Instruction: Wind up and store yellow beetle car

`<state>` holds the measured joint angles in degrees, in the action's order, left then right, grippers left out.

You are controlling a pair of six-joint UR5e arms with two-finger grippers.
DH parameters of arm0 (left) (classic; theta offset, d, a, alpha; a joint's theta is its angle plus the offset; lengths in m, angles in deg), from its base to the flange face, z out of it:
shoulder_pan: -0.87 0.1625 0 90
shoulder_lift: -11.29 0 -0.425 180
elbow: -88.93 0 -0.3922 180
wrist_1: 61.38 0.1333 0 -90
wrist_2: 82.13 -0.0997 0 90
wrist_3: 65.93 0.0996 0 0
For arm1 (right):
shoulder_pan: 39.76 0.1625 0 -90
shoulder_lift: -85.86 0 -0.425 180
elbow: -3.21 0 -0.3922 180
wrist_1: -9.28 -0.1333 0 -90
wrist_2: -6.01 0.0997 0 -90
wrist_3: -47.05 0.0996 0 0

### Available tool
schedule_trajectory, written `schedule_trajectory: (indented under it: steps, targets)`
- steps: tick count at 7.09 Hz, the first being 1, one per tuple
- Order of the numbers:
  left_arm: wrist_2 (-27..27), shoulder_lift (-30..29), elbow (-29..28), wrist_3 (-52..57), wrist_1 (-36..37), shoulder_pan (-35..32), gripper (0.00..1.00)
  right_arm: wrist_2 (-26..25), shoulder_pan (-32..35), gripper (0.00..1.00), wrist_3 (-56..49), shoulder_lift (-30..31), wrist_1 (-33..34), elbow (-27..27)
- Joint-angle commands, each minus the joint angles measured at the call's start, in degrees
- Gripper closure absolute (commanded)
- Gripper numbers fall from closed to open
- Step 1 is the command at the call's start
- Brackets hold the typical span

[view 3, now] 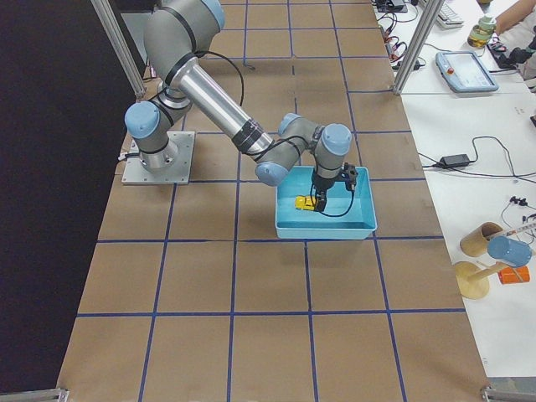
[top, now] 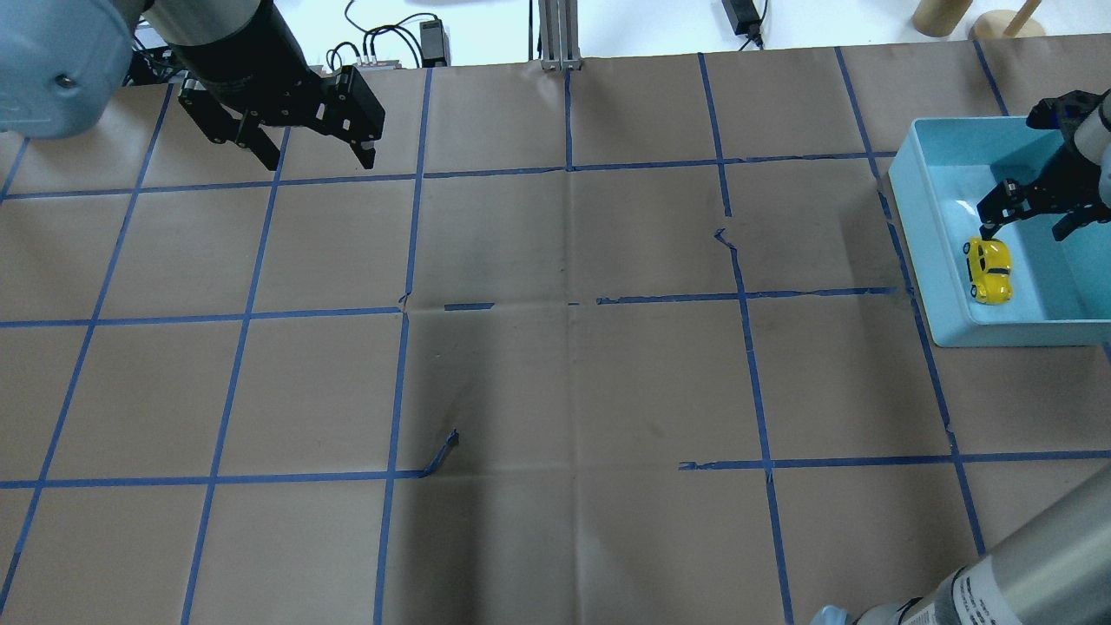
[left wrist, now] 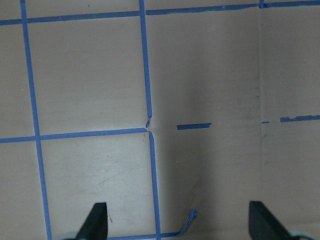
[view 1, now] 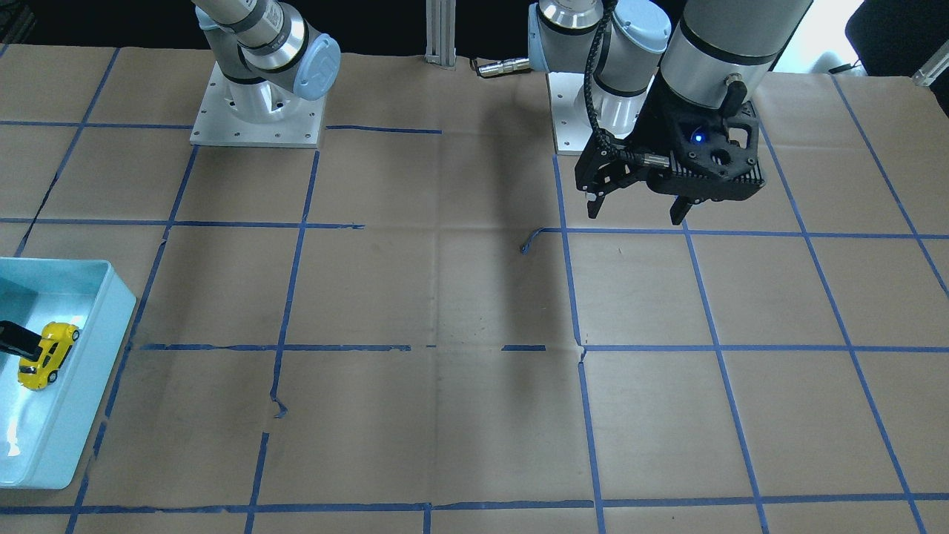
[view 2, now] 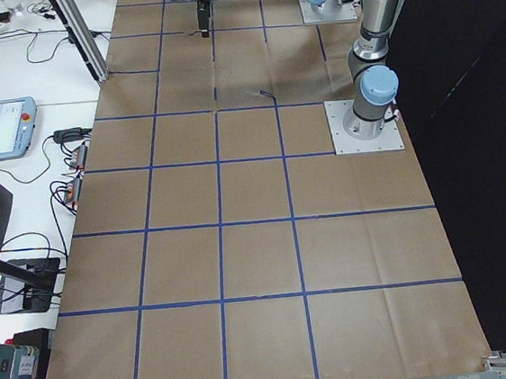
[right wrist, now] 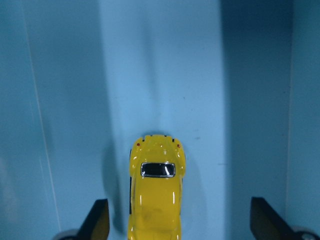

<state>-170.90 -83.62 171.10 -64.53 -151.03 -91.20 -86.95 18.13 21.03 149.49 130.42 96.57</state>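
Yellow beetle car (top: pixel 989 270) rests on the floor of a light-blue bin (top: pixel 1007 332) at the worktop's right edge. It lies below the spread fingers of the right pincer (top: pixel 1026 231), nearer one fingertip and ungripped. Left pincer (top: pixel 321 162) hangs spread over the worktop's left side.

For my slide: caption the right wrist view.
Yellow beetle car in the light-blue bin, below fingers of the open right gripper.

Beetle car (top: pixel 989 269) in tray (top: pixel 1015 333) on table (top: pixel 555 373)
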Motion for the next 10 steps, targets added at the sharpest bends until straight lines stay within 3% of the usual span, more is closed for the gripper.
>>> schedule_trajectory:
  steps: [1,4,5,6,8,10]
  targets:
    - [0.00,-0.10,0.00,0.00,0.00,-0.03,0.01,0.15,1.51,0.00,4.98,1.76,-7.26,-5.70]
    - [0.00,-0.01,0.00,0.00,0.00,-0.03,0.01,0.06,12.02,0.00,15.61,5.43,-26.25,-19.59]
    - [0.00,-0.10,0.00,0.00,0.00,-0.03,0.01,-0.02,16.50,0.00,18.87,8.93,-26.74,-19.45]
    - [0.00,-0.02,0.00,0.00,0.00,-0.03,0.01,0.85,18.98,0.00,23.42,12.97,-31.79,-17.53]
    - [0.00,0.16,0.00,0.00,0.00,-0.03,0.01,0.94,26.01,0.00,27.33,20.01,-32.19,-11.22]
    - [0.00,0.07,-0.08,-0.09,0.00,-0.03,0.01,1.12,26.13,0.00,29.37,23.63,-31.75,-6.02]
